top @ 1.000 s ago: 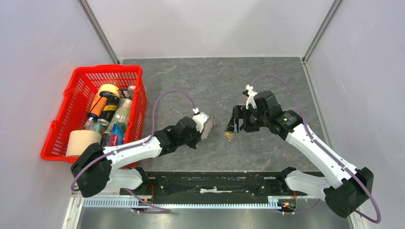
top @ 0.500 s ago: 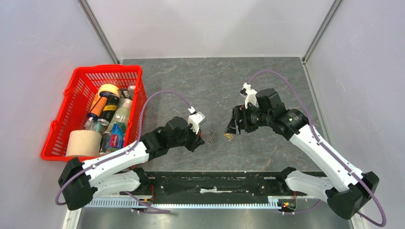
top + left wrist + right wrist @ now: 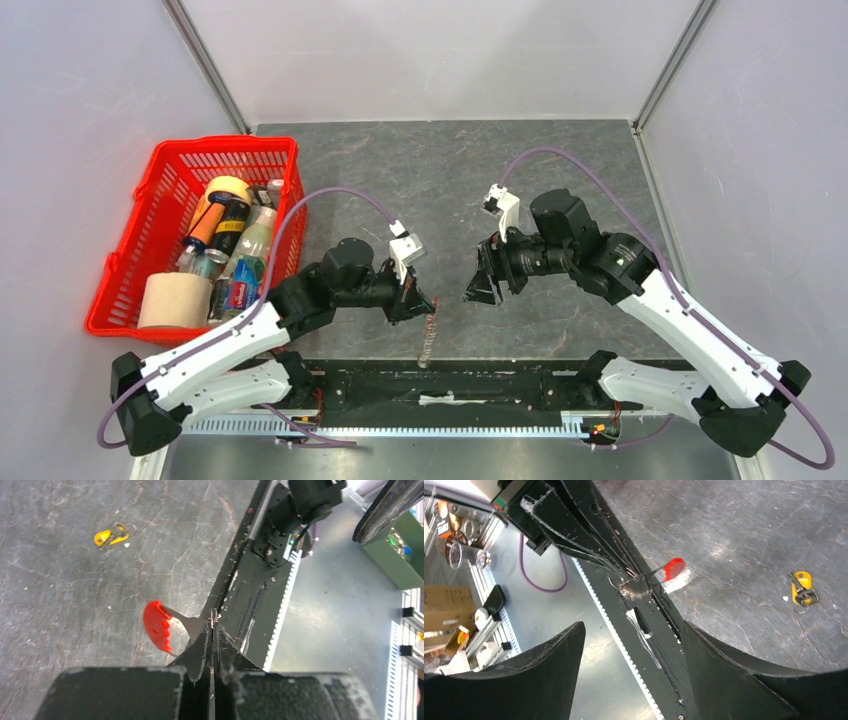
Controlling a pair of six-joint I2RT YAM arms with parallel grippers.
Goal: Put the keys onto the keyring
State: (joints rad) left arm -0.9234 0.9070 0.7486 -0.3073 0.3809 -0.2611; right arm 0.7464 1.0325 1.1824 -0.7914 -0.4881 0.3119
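The left gripper (image 3: 213, 630) has its fingers pressed together on a red-ended metal piece, pinching its thin metal edge-on. The red end and part of the silver metal (image 3: 189, 624) stick out to one side of the tips. The piece is held in the air above the near edge of the table (image 3: 450, 170), over the black rail (image 3: 450, 385) where the arms are mounted. The right gripper (image 3: 633, 630) has its jaws spread with nothing between them, and it points toward the piece from the right. A small bunch with a yellow tag and a key (image 3: 111, 535) lies on the table, well apart from the piece. It shows in both wrist views, but the right gripper hides it in the top view. The key is judged to be light, stiff and thin. Lying flat on a hard surface, it is likely to slide or skid away from closing fingers. The best hold is probably across the yellow tag, leaving the ring clear for threading. The held piece is judged to be all one part, so a hold close to the red end should be steadier than one on the metal tip. The metal looks slender and may flex if forced. The red basket (image 3: 225, 148) at the left takes no part in the task.
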